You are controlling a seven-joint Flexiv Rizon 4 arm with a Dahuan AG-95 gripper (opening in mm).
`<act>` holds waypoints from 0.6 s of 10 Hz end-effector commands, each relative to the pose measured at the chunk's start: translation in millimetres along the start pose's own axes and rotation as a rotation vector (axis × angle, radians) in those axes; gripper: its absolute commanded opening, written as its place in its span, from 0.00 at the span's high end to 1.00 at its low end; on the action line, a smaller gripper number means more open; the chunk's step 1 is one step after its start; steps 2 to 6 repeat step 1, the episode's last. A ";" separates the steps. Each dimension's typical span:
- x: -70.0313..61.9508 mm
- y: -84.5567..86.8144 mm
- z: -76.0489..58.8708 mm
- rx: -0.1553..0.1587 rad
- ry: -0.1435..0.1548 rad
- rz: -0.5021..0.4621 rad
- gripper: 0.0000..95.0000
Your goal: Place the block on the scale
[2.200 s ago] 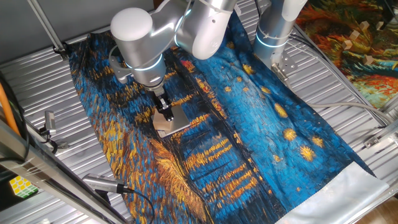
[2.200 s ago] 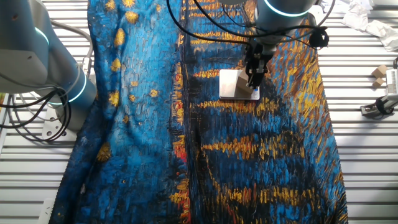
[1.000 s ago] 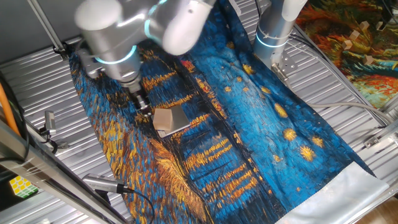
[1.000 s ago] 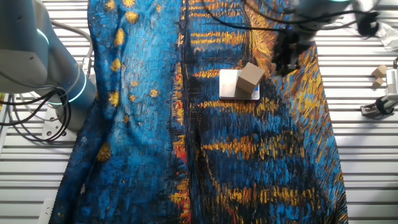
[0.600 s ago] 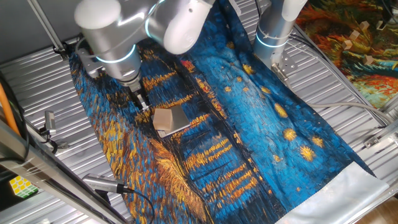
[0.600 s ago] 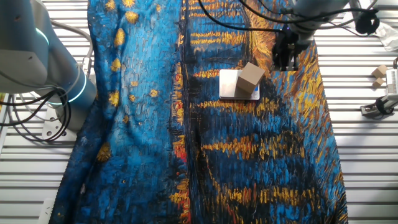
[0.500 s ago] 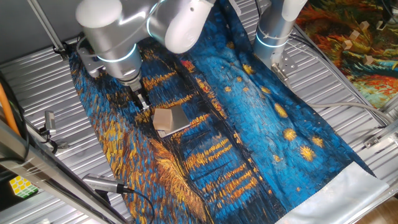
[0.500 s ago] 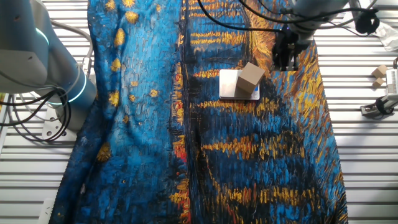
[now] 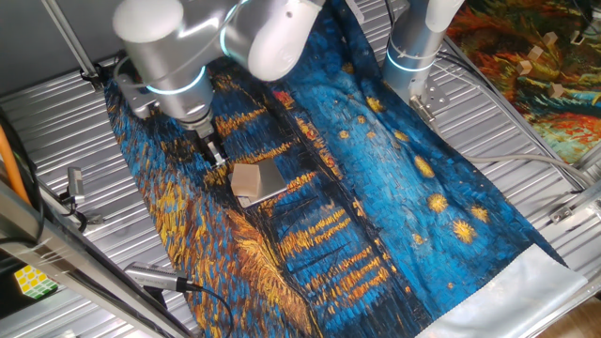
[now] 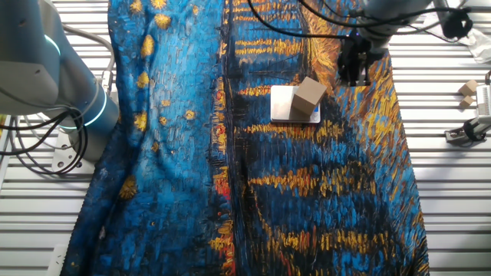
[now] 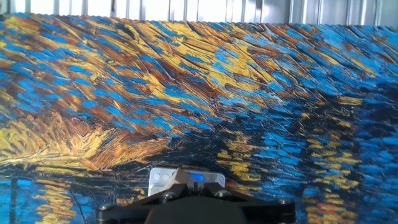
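One painted cloth of blue and gold covers most of the slatted metal table. Over its edge at ten o'clock, the silver arm bends down, wrist vertical, gripper pointing straight at the cloth just beside the scale, at the scale's ten o'clock. Its fingers carry nothing; how wide they stand apart I cannot tell. On the scale sits the block, resting toward the display end, apart from the gripper. At seven o'clock lies a multicoloured cube.
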State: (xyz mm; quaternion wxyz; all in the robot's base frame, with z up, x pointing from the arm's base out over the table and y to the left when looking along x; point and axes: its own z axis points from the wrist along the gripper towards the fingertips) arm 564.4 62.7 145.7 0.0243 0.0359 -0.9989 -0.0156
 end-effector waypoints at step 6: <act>-3.3 0.9 1.4 -0.001 0.011 0.014 1.00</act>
